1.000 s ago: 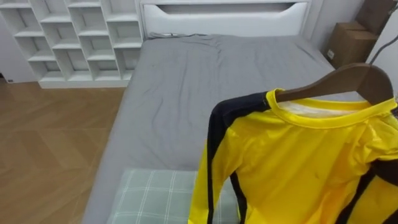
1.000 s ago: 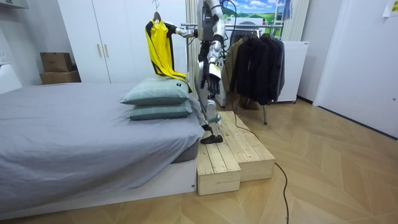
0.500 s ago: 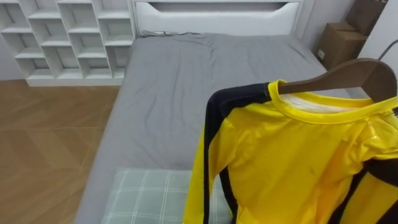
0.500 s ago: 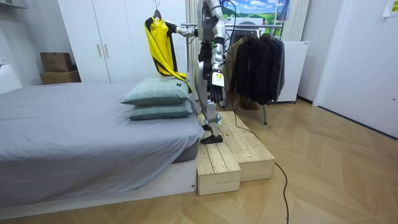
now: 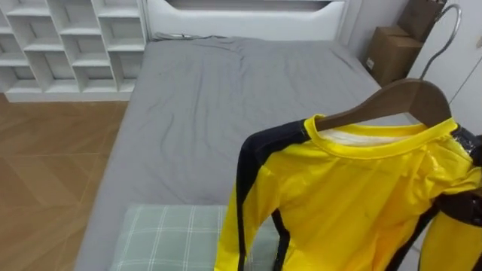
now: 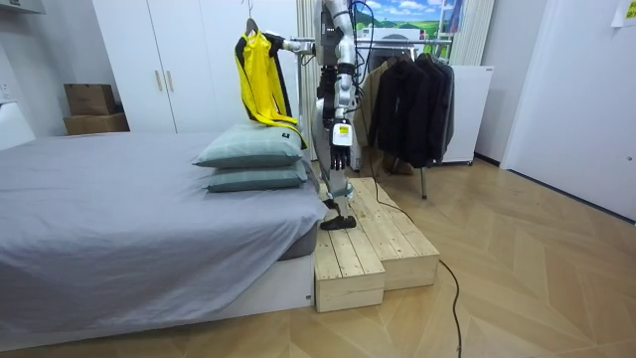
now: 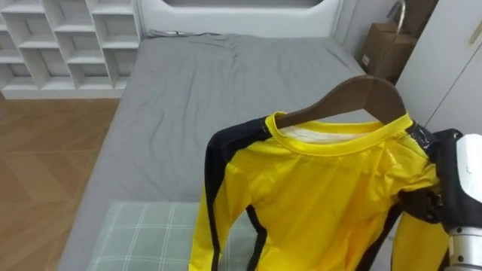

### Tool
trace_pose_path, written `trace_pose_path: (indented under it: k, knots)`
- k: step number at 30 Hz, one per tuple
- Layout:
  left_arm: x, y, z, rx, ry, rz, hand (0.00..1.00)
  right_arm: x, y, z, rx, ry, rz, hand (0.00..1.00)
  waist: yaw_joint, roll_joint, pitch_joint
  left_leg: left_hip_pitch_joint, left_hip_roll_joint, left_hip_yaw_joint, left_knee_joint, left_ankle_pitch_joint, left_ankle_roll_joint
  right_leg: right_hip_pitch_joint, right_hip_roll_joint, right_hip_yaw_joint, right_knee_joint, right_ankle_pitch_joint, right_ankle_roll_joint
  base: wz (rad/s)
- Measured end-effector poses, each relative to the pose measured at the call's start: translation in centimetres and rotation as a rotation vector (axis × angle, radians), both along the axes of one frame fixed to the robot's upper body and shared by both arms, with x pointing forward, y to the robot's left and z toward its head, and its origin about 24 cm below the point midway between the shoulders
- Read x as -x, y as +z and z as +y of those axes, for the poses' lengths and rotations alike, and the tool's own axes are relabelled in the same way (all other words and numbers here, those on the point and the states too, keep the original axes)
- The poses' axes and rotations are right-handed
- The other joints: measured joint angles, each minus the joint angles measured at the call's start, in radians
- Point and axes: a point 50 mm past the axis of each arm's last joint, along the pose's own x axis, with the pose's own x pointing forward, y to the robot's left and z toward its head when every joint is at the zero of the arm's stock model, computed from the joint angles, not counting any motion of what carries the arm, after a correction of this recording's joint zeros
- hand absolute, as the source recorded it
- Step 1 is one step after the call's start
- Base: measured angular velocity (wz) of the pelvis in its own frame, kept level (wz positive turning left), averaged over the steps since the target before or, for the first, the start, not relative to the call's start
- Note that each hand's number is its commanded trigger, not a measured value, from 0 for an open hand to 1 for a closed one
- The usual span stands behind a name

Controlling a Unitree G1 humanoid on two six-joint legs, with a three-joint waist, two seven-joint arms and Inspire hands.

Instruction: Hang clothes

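Containers: white cube shelf unit (image 5: 68, 45) far left, past the bed (image 5: 211, 105), cubbies open to the front. Closed cardboard box (image 5: 388, 53) far right, by the white headboard (image 5: 241, 15). In the room view a clothes rack (image 6: 412, 99) behind the robot carries dark garments.

Shirt (image 5: 354, 196): yellow, long-sleeved, with a black stripe down shoulder and sleeve. It sits on a dark wooden hanger (image 5: 392, 102) with its metal hook (image 5: 440, 22) up. It hangs in the air near right, above the green checked pillow (image 5: 166, 237) at the near end of the bed.

Right hand (image 7: 425, 205) is at the shirt's right shoulder, half behind the cloth; cannot tell whether it is clamped on anything. Left hand (image 6: 339, 137) hangs at the robot's side, too small to read.

Bed has a grey sheet, lightly creased. Wood floor (image 5: 45, 165) to the left. Robot stands on a wooden platform (image 6: 373, 239) beside the bed.
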Motion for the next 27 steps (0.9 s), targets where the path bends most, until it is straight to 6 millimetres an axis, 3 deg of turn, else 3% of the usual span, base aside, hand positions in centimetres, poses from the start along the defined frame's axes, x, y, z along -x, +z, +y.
trace_pose_path:
  k: [3, 6, 8, 9, 10, 12, 13, 14, 15, 16, 17, 18, 21, 22, 23, 27]
  knots:
    - [-0.5, -0.2, -0.4, 0.024, -0.054, 0.004, 0.0, 0.0, 0.1, 0.3, -0.044, 0.008, -0.018, 1.0, -0.026, -0.006, 0.0012, -0.001, 0.007, 0.044, -0.002, -0.004, 0.001, -0.025, 0.011, 0.04, 0.002, 0.014, 0.003, -0.38]
    - [-0.9, -0.3, -0.5, 0.031, -0.058, 0.003, 0.0, 0.1, 0.2, 0.4, -0.045, 0.012, -0.019, 1.0, -0.026, -0.004, 0.0025, 0.0, 0.017, 0.102, -0.002, -0.01, 0.0, -0.05, 0.021, 0.047, 0.002, 0.029, -0.001, -0.65]
    - [-2.0, -0.3, -0.3, 0.027, -0.061, -0.019, 0.0, 0.0, 0.1, 0.6, -0.051, 0.022, -0.016, 1.0, -0.021, -0.001, 0.004, 0.003, 0.027, 0.179, 0.0, -0.02, -0.001, -0.094, 0.033, 0.043, 0.016, 0.048, -0.007, -1.14]
    - [-2.1, -0.3, -0.2, 0.025, -0.06, -0.023, 0.0, 0.0, -0.1, 1.0, -0.055, 0.036, -0.01, 1.0, -0.01, 0.002, 0.0043, 0.009, 0.035, 0.243, 0.001, -0.027, -0.003, -0.116, 0.039, 0.0, 0.018, 0.066, -0.019, -1.38]
    - [-2.2, -0.3, -0.2, 0.025, -0.059, -0.023, 0.0, -0.1, -0.1, 1.2, -0.055, 0.045, -0.004, 1.0, -0.005, 0.004, 0.0063, 0.011, 0.041, 0.274, 0.004, -0.031, -0.005, -0.124, 0.041, -0.023, 0.015, 0.079, -0.027, -1.65]
    - [-2.4, -0.2, 0.1, 0.017, -0.057, -0.021, 0.0, -0.3, -0.5, 1.9, -0.062, 0.073, 0.021, 1.0, 0.014, 0.008, 0.0107, 0.011, 0.06, 0.401, 0.016, -0.043, -0.01, -0.145, 0.046, -0.16, -0.005, 0.129, -0.069, -1.6]
    - [-2.4, -0.2, 0.2, 0.016, -0.056, -0.02, 0.0, -0.4, -0.6, 2.0, -0.061, 0.076, 0.024, 1.0, 0.014, 0.012, 0.0138, 0.014, 0.066, 0.431, 0.011, -0.05, -0.008, -0.148, 0.046, -0.198, -0.002, 0.131, -0.071, -1.36]
    - [-2.4, -0.2, 0.3, 0.019, -0.048, -0.005, 0.0, -0.4, -0.7, 2.2, -0.06, 0.076, 0.036, 1.0, 0.019, 0.021, 0.0194, 0.027, 0.071, 0.491, 0.016, -0.06, -0.011, -0.163, 0.017, -0.292, 0.067, 0.096, -0.068, -1.01]
    - [-2.5, -0.2, 0.3, 0.021, -0.05, 0.001, 0.0, -0.4, -0.8, 2.2, -0.055, 0.076, 0.04, 1.0, 0.024, 0.022, 0.019, 0.037, 0.071, 0.52, 0.016, -0.064, -0.013, -0.167, -0.012, -0.336, 0.123, 0.068, -0.066, -1.11]
    - [-2.6, -0.2, 0.3, 0.022, -0.062, 0.015, 0.0, -0.4, -0.8, 2.4, -0.047, 0.078, 0.046, 1.0, 0.025, 0.024, 0.0172, 0.047, 0.071, 0.551, 0.024, -0.073, -0.017, -0.164, -0.068, -0.379, 0.212, 0.02, -0.052, -0.88]
    - [-2.4, -0.2, 0.4, 0.021, -0.079, 0.036, 0.0, -0.5, -1.0, 2.7, -0.05, 0.09, 0.05, 1.0, 0.027, 0.023, 0.0159, 0.05, 0.075, 0.577, 0.039, -0.083, -0.024, -0.143, -0.12, -0.389, 0.251, -0.01, -0.031, -0.88]
    - [-2.3, -0.2, 0.4, 0.021, -0.092, 0.054, 0.0, -0.6, -1.1, 3.1, -0.056, 0.106, 0.053, 1.0, 0.027, 0.021, 0.0157, 0.051, 0.082, 0.598, 0.055, -0.09, -0.033, -0.116, -0.138, -0.374, 0.232, -0.016, -0.011, -0.67]
    - [-2.4, -0.3, 0.2, 0.025, -0.133, 0.073, 0.0, -0.7, -1.4, 3.9, -0.077, 0.142, 0.061, 1.0, 0.023, 0.017, 0.0136, 0.05, 0.091, 0.605, 0.081, -0.089, -0.04, -0.093, -0.116, -0.356, 0.157, -0.016, 0.009, -0.31]
    - [-2.5, -0.3, 0.2, 0.023, -0.15, 0.079, 0.0, -0.8, -1.5, 4.2, -0.08, 0.153, 0.067, 1.0, 0.018, 0.028, 0.0212, 0.047, 0.101, 0.601, 0.095, -0.087, -0.045, -0.084, -0.103, -0.352, 0.137, -0.009, 0.007, -0.08]
    - [-2.5, -0.3, 0.2, 0.022, -0.159, 0.084, 0.0, -0.8, -1.6, 4.3, -0.082, 0.167, 0.08, 1.0, 0.012, 0.038, 0.0222, 0.045, 0.11, 0.601, 0.104, -0.086, -0.047, -0.082, -0.094, -0.348, 0.129, -0.006, 0.003, 0.0]
    - [-2.8, -0.1, 0.5, -0.015, -0.219, 0.112, 0.0, -0.9, -1.8, 5.1, -0.098, 0.208, 0.103, 1.0, 0.003, 0.046, 0.0186, 0.022, 0.143, 0.604, 0.145, -0.093, -0.063, -0.104, -0.073, -0.34, 0.129, -0.012, -0.018, -0.06]
